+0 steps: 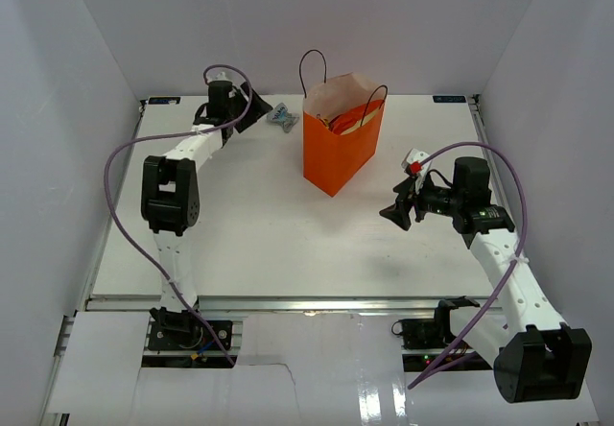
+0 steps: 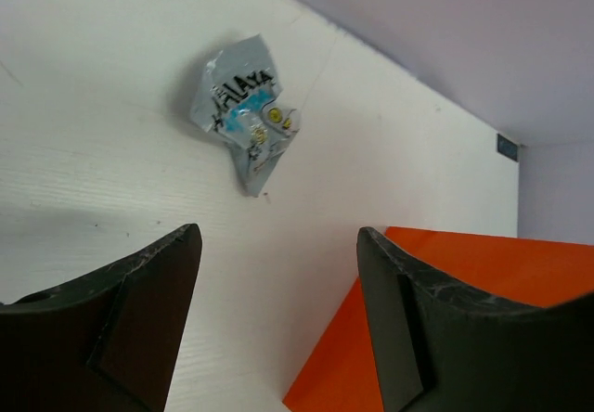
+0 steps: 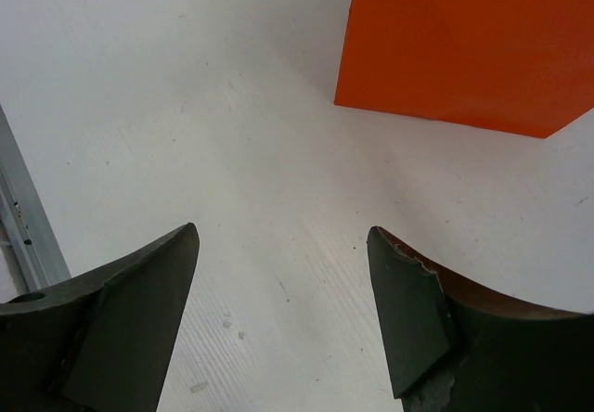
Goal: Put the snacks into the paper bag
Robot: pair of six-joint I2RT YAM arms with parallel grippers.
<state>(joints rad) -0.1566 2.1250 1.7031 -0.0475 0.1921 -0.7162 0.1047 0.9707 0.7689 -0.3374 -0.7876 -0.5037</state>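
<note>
Nearness settles the choice of arm: the silvery-blue wrapper (image 1: 283,116) lies on the table (image 1: 240,234) at the far side, just left of the paper bag (image 1: 341,148), and the left gripper (image 1: 254,122) sits close on its left, pointed toward it. The right gripper (image 1: 395,213) hangs well apart, near and to the right of the bag. In the left wrist view the wrapper (image 2: 243,110) is crumpled, its longer side running on a slant, and it lies ahead of the spread jaws of the left gripper (image 2: 278,310), a little left of the gap's centre and not yet between the fingers. The bag (image 2: 501,262) stands off to the right. The right gripper (image 3: 283,310) is also spread and holds nothing. Red and yellow snacks (image 1: 347,119) show in the bag's mouth.
</note>
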